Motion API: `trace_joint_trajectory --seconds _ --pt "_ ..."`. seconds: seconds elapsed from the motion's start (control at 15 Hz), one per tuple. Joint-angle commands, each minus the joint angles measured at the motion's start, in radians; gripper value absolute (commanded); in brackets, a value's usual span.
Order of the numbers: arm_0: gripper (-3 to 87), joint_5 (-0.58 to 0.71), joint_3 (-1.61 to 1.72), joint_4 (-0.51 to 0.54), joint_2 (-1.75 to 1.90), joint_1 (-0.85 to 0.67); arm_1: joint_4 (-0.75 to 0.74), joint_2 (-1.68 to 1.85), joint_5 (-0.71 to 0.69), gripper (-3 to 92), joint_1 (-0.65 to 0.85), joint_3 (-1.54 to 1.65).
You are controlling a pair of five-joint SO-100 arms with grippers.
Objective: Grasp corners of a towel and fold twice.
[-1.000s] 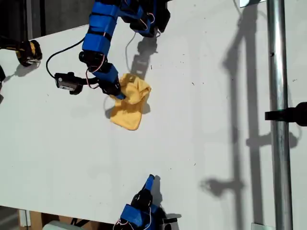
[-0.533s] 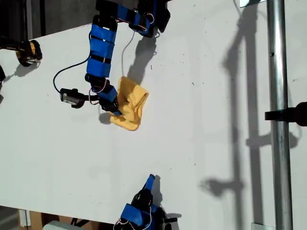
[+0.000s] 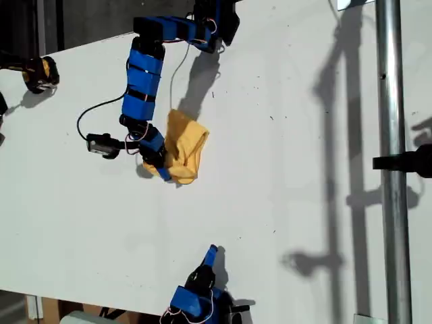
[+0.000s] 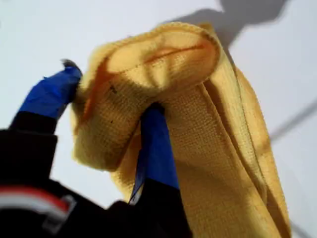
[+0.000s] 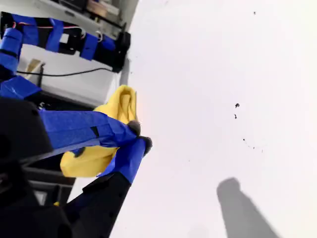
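The yellow-orange towel lies bunched and doubled over on the white table, left of centre in the exterior view. My first gripper is shut on a fold of the towel near its hem, cloth draped over one blue finger. I cannot tell which corner is held. My second gripper rests at the table's near edge in the exterior view, shut and empty, well apart from the towel; its blue fingertips touch.
A metal pole with a black clamp runs down the exterior view's right. A yellow-black object sits at that view's upper left. A black cable loops beside the first arm.
My first gripper has moved down the exterior view, dragging the held cloth with it. The towel is now folded over lower down. The second arm has not moved.
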Motion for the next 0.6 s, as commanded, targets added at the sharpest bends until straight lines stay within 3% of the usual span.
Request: trace_joint_trajectory --seconds 0.0,0.2,0.4,0.53 --pt "-0.5 -0.011 -0.005 -0.025 0.006 -0.032 -0.055 0.341 -0.044 27.3 0.037 0.011" --pt "-0.4 0.014 0.003 -0.034 0.006 -0.034 0.106 0.611 -0.072 14.7 0.063 0.109" --pt "-0.4 -0.037 0.041 -0.043 0.006 -0.064 0.394 0.862 0.025 18.4 0.041 0.359" --pt "-0.4 -0.032 0.087 -0.083 0.006 -0.058 0.417 1.112 0.107 16.4 -0.032 0.630"
